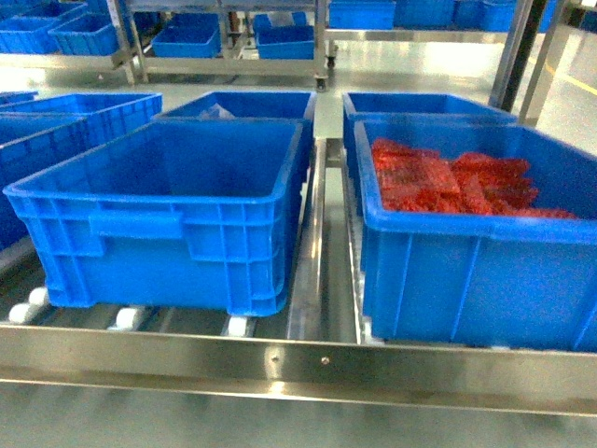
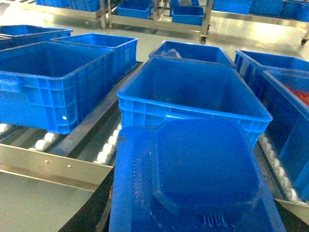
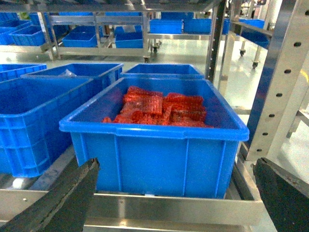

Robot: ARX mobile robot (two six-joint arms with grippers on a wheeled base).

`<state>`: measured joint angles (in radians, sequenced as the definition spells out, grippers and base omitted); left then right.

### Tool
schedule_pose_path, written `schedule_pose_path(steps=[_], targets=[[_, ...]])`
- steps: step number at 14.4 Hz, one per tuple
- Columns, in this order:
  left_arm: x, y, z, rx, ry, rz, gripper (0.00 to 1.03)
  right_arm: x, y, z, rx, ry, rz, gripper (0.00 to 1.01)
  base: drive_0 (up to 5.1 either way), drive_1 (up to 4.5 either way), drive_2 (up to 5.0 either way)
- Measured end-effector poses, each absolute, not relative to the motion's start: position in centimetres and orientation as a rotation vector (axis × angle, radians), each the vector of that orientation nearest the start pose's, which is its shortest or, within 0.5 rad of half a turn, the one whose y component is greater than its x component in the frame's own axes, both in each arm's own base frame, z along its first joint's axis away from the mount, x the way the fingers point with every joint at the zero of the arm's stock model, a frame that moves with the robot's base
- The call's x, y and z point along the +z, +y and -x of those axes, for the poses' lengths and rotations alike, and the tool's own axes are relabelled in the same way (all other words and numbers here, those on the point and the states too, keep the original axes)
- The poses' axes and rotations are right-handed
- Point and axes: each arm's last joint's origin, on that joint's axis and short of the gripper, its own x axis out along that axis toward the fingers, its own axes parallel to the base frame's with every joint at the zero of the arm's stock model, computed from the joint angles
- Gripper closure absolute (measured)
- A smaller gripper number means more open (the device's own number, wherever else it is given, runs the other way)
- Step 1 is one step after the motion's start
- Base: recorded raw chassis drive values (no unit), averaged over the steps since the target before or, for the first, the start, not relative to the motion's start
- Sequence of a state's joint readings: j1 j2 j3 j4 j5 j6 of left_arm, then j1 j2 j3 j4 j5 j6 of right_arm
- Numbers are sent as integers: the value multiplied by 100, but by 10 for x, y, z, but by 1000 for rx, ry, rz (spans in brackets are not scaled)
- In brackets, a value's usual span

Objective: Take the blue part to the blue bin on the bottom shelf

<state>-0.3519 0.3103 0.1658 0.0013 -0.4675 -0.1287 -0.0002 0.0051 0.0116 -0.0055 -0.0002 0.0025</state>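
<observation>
The blue part [image 2: 203, 164], dark blue with an octagonal raised face and ribbed edges, fills the lower half of the left wrist view. My left gripper [image 2: 190, 217] is shut on it; only dark finger edges show at its sides. It hovers just in front of the empty blue bin [image 2: 193, 92], which also shows front left in the head view [image 1: 168, 201], on the bottom shelf [image 1: 280, 359]. My right gripper [image 3: 174, 198] is open and empty, facing the front rail [image 3: 174, 205]. Neither gripper appears in the head view.
A like crate with red netted bags [image 1: 448, 177] stands right of the centre divider rail [image 1: 308, 261]. Behind the bin is a crate with a clear plastic bag [image 1: 219, 112]. More blue crates [image 2: 53, 82] stand to the left. A rack upright [image 3: 285, 72] rises at the right.
</observation>
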Motion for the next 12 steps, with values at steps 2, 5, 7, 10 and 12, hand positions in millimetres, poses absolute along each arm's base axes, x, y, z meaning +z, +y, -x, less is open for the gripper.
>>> schedule_pose_path(steps=[2,5,7,10,12], targets=[[195,-26,-110,124,125,71,59,167,0,-97,1,-1,-2,3,0,0,0],[193,-27,-110,124,130,69,59,166,0,-97,1,0,-2,3,0,0,0],[193,-26,-110,125,129,69,59,167,0,-97,0,-1,-2,3,0,0,0],[193,-27,-110,124,129,69,59,167,0,-97,0,-1,-2,3,0,0,0],[194,-26,-110,124,124,72,59,167,0,-97,0,-3,-2,3,-5,416,-425]])
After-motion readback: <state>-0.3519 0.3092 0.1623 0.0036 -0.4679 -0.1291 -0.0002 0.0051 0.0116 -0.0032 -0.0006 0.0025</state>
